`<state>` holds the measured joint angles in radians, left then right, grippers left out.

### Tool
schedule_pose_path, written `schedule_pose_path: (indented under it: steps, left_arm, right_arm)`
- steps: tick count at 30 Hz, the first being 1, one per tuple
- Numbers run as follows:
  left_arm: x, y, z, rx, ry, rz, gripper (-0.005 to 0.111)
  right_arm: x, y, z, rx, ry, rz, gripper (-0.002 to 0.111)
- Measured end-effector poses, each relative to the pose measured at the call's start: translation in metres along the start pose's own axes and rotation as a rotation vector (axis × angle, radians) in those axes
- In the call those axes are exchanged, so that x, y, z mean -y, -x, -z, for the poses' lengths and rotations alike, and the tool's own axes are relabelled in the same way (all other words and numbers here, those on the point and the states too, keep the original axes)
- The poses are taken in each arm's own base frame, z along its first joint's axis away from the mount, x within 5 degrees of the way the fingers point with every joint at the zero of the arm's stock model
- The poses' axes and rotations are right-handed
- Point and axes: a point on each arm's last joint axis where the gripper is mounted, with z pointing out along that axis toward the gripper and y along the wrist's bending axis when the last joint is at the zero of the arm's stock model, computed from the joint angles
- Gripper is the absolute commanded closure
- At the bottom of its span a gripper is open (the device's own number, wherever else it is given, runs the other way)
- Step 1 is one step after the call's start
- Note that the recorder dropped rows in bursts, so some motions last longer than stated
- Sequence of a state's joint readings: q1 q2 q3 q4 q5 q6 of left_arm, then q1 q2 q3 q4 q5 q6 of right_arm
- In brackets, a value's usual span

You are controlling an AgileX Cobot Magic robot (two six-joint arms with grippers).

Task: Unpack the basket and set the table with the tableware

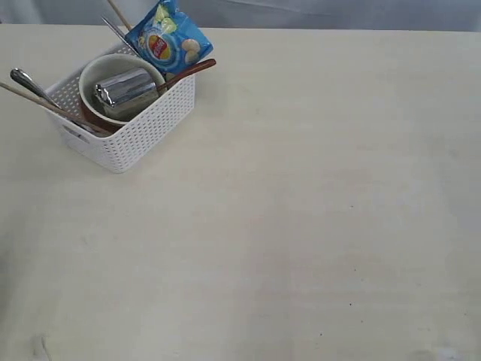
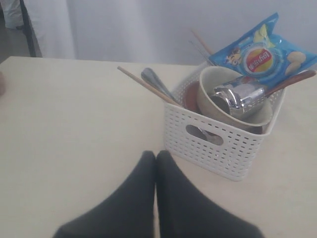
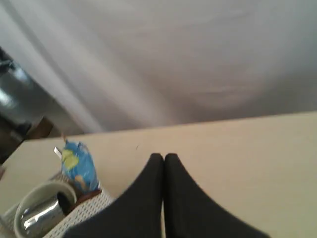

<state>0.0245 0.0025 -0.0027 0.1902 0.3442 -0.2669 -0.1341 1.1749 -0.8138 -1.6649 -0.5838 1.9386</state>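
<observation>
At the upper left of the table [image 1: 301, 226] in the exterior view stands the basket [image 1: 143, 128], still packed: cream bowl [image 1: 113, 66] cradling the steel cup [image 1: 124, 90], blue chip bag [image 1: 167, 39] behind. Left gripper [image 2: 156, 154] and right gripper [image 3: 164, 156] are pressed together, empty.

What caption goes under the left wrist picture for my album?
Shut left gripper faces a white basket packed with a bowl, steel cup, spoon, chopsticks and a blue chip bag.
</observation>
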Motion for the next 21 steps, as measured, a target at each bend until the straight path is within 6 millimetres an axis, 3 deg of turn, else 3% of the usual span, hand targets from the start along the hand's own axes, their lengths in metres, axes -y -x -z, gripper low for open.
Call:
schedule_pose_path:
  steps: [3, 8, 14, 16, 21]
  left_arm:
    - [0.0, 0.0, 0.0, 0.0, 0.0, 0.0, 0.107]
    - [0.0, 0.0, 0.0, 0.0, 0.0, 0.0, 0.107]
    - [0.0, 0.0, 0.0, 0.0, 0.0, 0.0, 0.107]
    - [0.0, 0.0, 0.0, 0.0, 0.0, 0.0, 0.107]
    - [0.0, 0.0, 0.0, 0.0, 0.0, 0.0, 0.107]
  right_arm:
    - [0.002, -0.014, -0.043, -0.153, 0.068, -0.039, 0.109]
    - [-0.02, -0.042, -0.102, -0.315, 0.177, 0.025, 0.109]
    - [-0.057, -0.071, -0.15, -0.349, 0.26, 0.44, 0.109]
    - [-0.06, -0.077, -0.16, -0.322, 0.182, 0.65, 0.109]
    - [-0.038, -0.074, -0.171, -0.297, -0.245, 1.051, 0.109]
